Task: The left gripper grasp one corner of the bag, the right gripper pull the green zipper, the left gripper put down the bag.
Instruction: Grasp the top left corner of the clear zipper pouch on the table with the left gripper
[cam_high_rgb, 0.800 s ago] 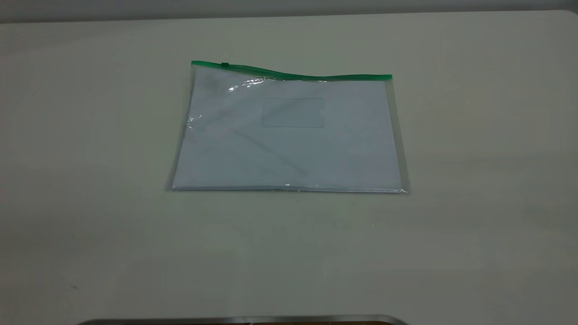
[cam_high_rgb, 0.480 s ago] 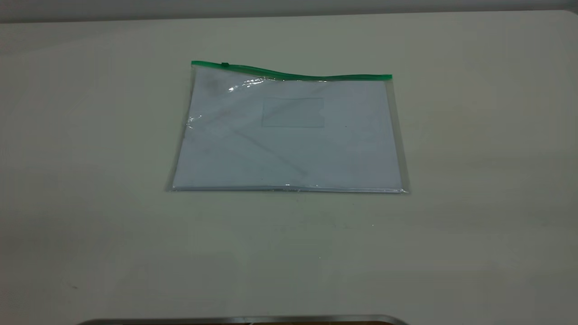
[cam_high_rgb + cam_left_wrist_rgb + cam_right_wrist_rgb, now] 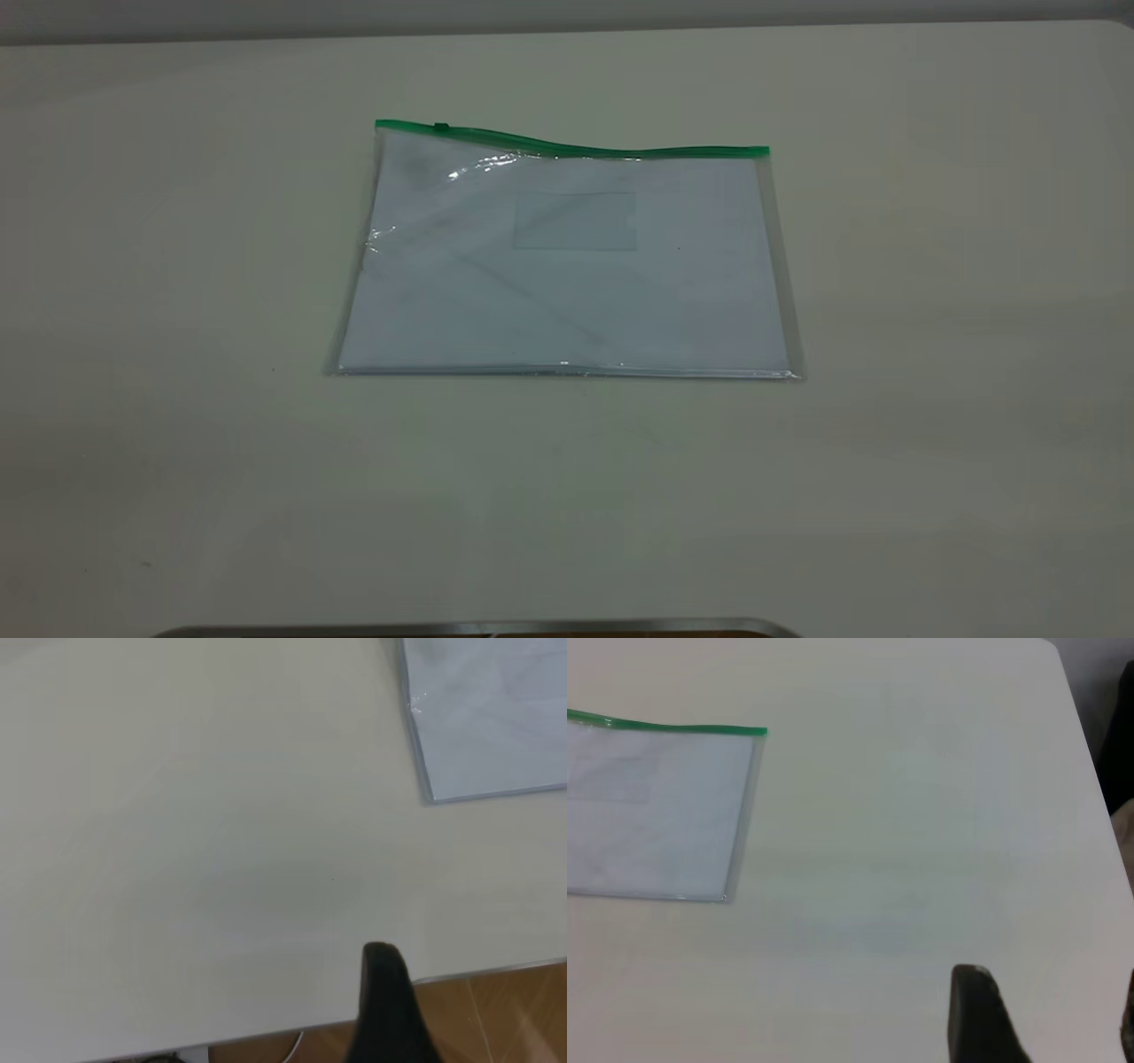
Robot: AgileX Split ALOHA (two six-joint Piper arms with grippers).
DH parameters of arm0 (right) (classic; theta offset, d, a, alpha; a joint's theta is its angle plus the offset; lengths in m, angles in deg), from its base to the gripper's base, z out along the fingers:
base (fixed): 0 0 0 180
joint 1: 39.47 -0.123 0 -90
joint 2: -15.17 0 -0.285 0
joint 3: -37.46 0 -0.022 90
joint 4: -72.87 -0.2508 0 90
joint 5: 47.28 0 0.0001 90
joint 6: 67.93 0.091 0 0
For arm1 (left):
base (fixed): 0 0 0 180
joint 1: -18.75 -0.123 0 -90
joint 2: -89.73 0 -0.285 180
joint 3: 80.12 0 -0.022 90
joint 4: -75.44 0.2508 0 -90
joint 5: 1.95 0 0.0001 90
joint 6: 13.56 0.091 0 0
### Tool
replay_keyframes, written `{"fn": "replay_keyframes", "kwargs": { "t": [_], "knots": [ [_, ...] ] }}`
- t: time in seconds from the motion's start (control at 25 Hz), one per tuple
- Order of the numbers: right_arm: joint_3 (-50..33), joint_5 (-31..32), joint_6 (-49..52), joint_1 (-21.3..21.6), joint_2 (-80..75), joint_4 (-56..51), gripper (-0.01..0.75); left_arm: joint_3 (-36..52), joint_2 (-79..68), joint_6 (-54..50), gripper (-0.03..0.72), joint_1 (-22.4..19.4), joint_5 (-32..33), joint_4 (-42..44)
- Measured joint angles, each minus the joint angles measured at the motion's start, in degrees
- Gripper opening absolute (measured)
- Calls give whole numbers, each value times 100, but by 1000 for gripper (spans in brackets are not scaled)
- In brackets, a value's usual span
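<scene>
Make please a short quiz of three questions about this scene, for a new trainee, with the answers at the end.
1. True or false: the bag lies flat on the table, and no gripper touches it.
2. In the exterior view, the slider tab of the green zipper sits near which end? A) the left end B) the middle C) the right end
3. Fill in: the small clear card pocket lies closer to the ____ edge of the bag than to the plain near edge.

Key
1. True. The left wrist view shows one dark finger and the right wrist view two, over bare table away from the bag.
2. A
3. green zipper
</scene>
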Motion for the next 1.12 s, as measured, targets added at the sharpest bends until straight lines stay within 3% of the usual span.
{"fn": "replay_keyframes", "kwargs": {
  "t": [0.72,1.12],
  "knots": [
    [0,0,6,0,0,-6,421,0,0,0,564,0,0,0],
    [12,-118,-269,0,-22,-682,421,0,-63,-200,564,0,-11,251]
  ]
}}
